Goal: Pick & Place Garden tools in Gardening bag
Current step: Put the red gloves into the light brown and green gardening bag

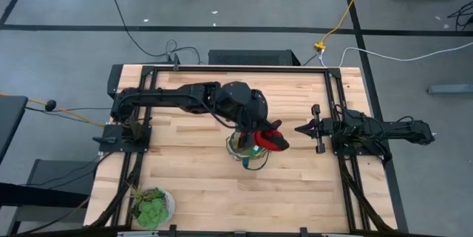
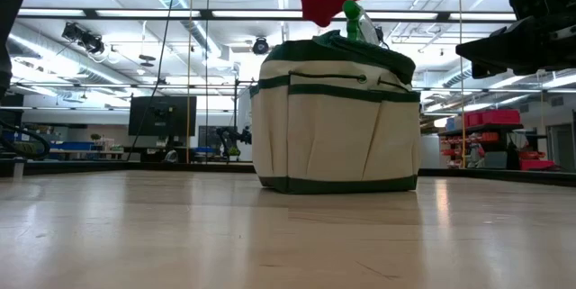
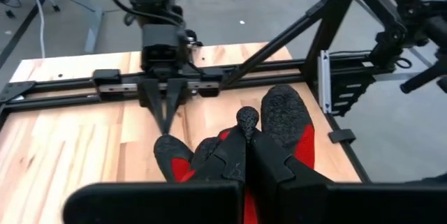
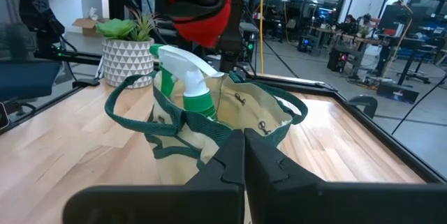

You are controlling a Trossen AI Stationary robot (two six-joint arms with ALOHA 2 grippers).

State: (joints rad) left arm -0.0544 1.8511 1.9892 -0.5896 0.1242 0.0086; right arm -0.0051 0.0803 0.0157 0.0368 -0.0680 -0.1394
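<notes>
I hold the red-and-black glove bundle [image 1: 272,139] pinched in my left gripper [image 3: 246,155] over the tan, green-rimmed bag [image 2: 337,118]; centre it, then release. Right gripper [image 1: 301,128] waits closed, empty.

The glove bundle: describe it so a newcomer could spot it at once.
Start at the gardening bag, tan with a dark green rim, mid-table. Directly above its opening hangs the left gripper, shut on the glove bundle. It is red and black, unlike the green spray bottle standing in the bag and the potted plant at the table's corner.
</notes>
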